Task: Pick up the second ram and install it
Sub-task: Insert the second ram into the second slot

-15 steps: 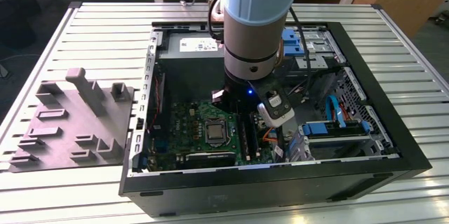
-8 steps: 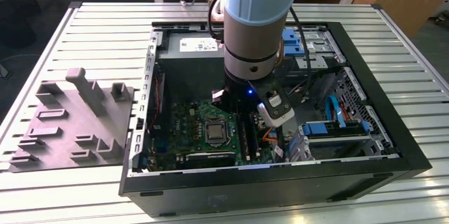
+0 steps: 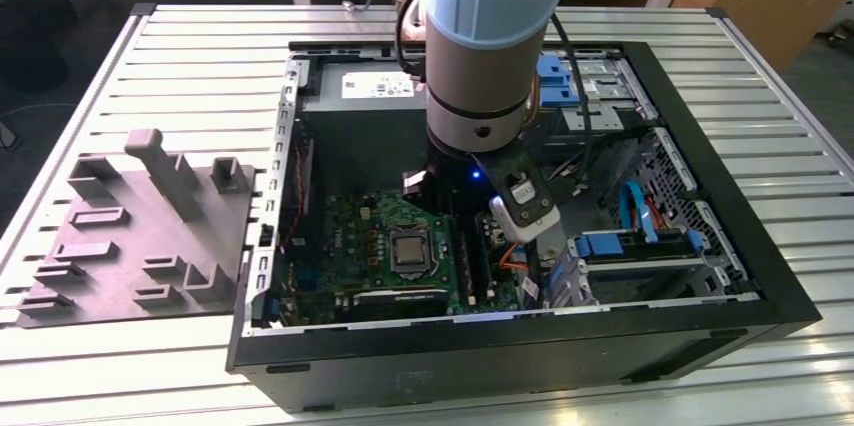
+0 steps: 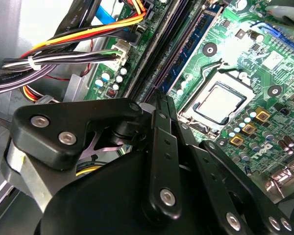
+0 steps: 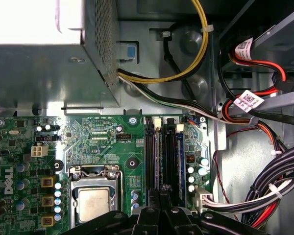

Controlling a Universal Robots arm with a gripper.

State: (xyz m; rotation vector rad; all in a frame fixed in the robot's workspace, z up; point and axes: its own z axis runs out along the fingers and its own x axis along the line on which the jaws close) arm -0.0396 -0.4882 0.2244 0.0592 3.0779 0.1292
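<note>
The second ram [image 4: 191,39] is a thin blue stick with black chips. It stands on its edge in a slot on the green board [image 5: 103,137]. It is just beside the other black slots [image 5: 149,152] and near the shiny square chip [image 4: 220,100]. It looks like it is in its slot, but I cannot tell if it is pushed all the way down.

The gripper [image 4: 164,98] has its two fingers pressed together, with nothing between them. Its tip is right at the far end of the stick. I cannot tell if it touches.

What could go wrong? I think the tip could slip off, because the top of the stick is so thin. Then it could bump the slot next door or the little parts on the board. If the push lands on one end, the stick could sit crooked, with one end down and one end up. The bunch of wires [image 4: 73,46] is close too, and the gripper could catch on it.

The exterior view shows the big things. The arm [image 3: 481,66] reaches down into the open computer box [image 3: 534,366]. A gray tray [image 3: 134,226] lies on the table [image 3: 200,56], on the exterior view's left. The second wrist view shows the fingers up close and the side of the stick. The first wrist view looks along all the slots in a row, so it is best for seeing if the stick sits straight.
</note>
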